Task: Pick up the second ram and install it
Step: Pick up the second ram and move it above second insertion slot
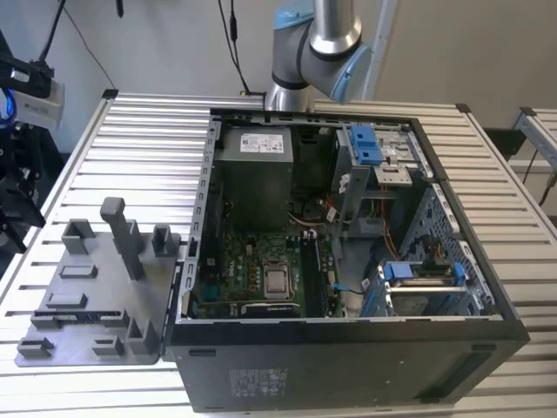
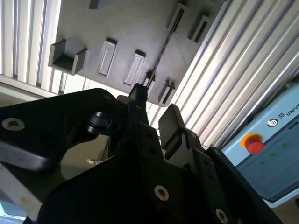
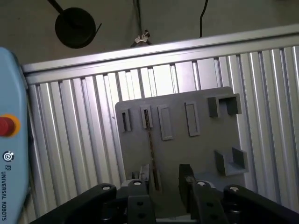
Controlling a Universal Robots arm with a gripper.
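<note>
The second ram (image 3: 150, 149) is a thin dark stick standing on its edge in a slot of the grey tray (image 3: 196, 154). It appears as a narrow line in both wrist views (image 2: 161, 51). In the exterior view it is a dark line (image 1: 78, 313) near the tray's front. My gripper (image 3: 162, 179) hangs well above the tray, open, with nothing between its fingers (image 2: 154, 100). The stick runs below, close to one finger (image 3: 138, 186) in the picture. The motherboard (image 1: 261, 270) lies in the open computer case, with dark memory slots (image 1: 312, 279) beside the processor socket.
The black computer case (image 1: 348, 366) lies open on the slatted aluminium table (image 1: 139, 139), to the exterior view's right of the tray. Grey posts (image 1: 122, 235) rise from the tray. A pale blue control box with a red button (image 2: 254, 143) stands beside the table.
</note>
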